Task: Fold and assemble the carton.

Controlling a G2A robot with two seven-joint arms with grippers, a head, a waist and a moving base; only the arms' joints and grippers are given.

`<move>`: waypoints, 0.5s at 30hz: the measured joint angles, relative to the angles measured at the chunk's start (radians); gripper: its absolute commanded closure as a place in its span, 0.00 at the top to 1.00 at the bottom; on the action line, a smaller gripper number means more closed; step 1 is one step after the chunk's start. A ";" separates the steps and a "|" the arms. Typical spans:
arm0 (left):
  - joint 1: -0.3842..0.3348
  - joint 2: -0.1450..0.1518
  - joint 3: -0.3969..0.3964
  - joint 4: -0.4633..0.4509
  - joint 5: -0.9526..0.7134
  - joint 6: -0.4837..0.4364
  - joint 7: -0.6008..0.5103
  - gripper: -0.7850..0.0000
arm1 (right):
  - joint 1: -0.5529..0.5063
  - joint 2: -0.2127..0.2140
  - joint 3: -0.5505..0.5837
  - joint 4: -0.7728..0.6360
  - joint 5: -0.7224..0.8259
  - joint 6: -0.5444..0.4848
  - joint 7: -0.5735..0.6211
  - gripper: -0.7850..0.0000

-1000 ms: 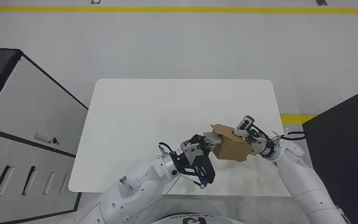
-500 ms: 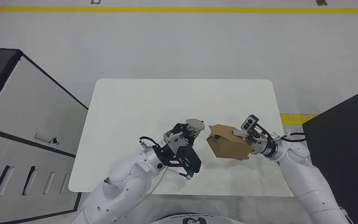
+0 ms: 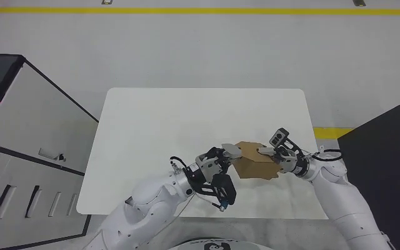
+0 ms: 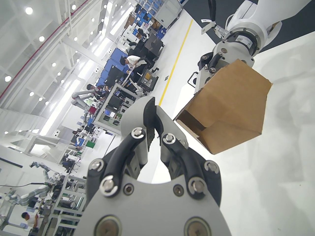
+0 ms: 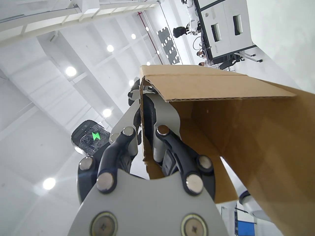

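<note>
A brown cardboard carton is held well above the white table near its front right part. My right gripper is shut on one wall of the carton, one finger inside and one outside. My left gripper is shut with nothing in it, its tips right at the carton's open left end. In the left wrist view the carton hangs tilted beyond my left gripper, its open end and folded inner flaps facing the shut fingers.
A dark cabinet with grey drawer fronts stands left of the table. A black unit stands off the right edge. The back and left of the table are bare white surface.
The left arm drew back to the left from the carton half a second ago, then came back right to its open end. The right gripper kept hold of the carton, shifting little.
</note>
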 measured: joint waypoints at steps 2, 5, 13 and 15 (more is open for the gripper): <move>-0.003 -0.001 0.003 0.005 -0.002 0.000 -0.002 0.00 | -0.001 0.000 0.002 0.001 0.006 -0.001 0.002 0.00; -0.005 -0.001 0.007 0.007 -0.005 -0.001 -0.002 0.00 | 0.001 0.000 0.005 0.004 0.017 0.000 0.004 0.00; -0.001 -0.001 0.017 0.008 -0.006 -0.013 0.009 0.00 | 0.006 -0.004 0.007 0.013 0.074 0.012 0.012 0.00; 0.000 0.000 0.020 0.008 -0.008 -0.016 0.012 0.00 | 0.007 -0.004 0.006 0.013 0.080 0.013 0.013 0.00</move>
